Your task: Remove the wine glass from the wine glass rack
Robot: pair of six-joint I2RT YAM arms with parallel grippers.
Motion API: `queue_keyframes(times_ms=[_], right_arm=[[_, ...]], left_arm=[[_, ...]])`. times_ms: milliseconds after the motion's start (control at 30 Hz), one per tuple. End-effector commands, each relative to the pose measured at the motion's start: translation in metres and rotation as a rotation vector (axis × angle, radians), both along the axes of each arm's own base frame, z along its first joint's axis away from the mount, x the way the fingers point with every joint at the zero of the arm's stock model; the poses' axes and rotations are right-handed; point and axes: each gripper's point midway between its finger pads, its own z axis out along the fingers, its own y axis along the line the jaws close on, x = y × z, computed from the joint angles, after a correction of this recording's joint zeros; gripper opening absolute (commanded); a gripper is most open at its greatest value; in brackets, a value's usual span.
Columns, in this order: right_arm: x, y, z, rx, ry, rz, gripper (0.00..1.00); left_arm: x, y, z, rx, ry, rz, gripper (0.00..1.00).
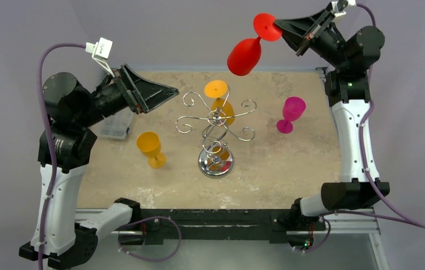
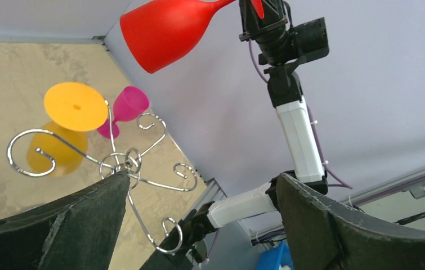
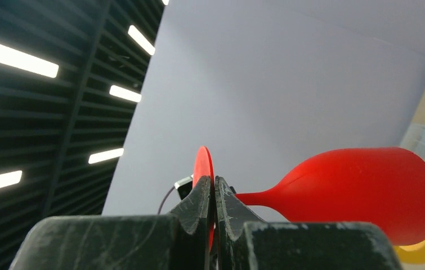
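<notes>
High at one o'clock from the rack (image 1: pixel 215 138), the right pincer (image 1: pixel 280 28) clenched the red wine glass (image 1: pixel 245 55) by its foot, stem running toward seven o'clock; the left pincer (image 1: pixel 170 93) gaped, nearer the rack.

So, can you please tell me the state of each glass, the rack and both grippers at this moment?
wine glass rack: upright, one glass on it.
red wine glass: off the rack, held in the air by its foot, tilted.
hanging orange glass: upside down on the rack.
standing orange glass: upright, off the rack.
pink glass: upright, off the rack.
left gripper: open, empty.
right gripper: shut on the red wine glass.
</notes>
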Motion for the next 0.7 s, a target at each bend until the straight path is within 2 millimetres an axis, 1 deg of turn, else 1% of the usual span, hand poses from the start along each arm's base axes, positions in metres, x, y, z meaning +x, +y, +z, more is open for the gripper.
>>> queue_keyframes(times_ms=[0, 167, 333, 433, 533, 667], right_arm=[[-0.043, -0.004, 0.064, 0.123, -0.181, 0.04, 0.0], [-0.054, -0.01, 0.086, 0.231, -0.233, 0.073, 0.0], [-0.058, -0.016, 0.102, 0.319, -0.25, 0.105, 0.0], [-0.059, -0.017, 0.109, 0.343, -0.258, 0.126, 0.0], [-0.061, -0.01, 0.116, 0.372, -0.262, 0.159, 0.0], [-0.067, -0.001, 0.127, 0.408, -0.274, 0.189, 0.0]], left_arm=[[-0.007, -0.004, 0.04, -0.081, -0.131, -0.052, 1.0], [-0.003, -0.007, 0.051, -0.1, -0.145, -0.07, 1.0], [-0.002, -0.008, 0.064, -0.149, -0.17, -0.078, 1.0], [-0.002, -0.01, 0.073, -0.203, -0.19, -0.097, 1.0], [-0.002, -0.012, 0.081, -0.254, -0.215, -0.131, 1.0], [-0.009, -0.013, 0.1, -0.305, -0.289, -0.178, 1.0]])
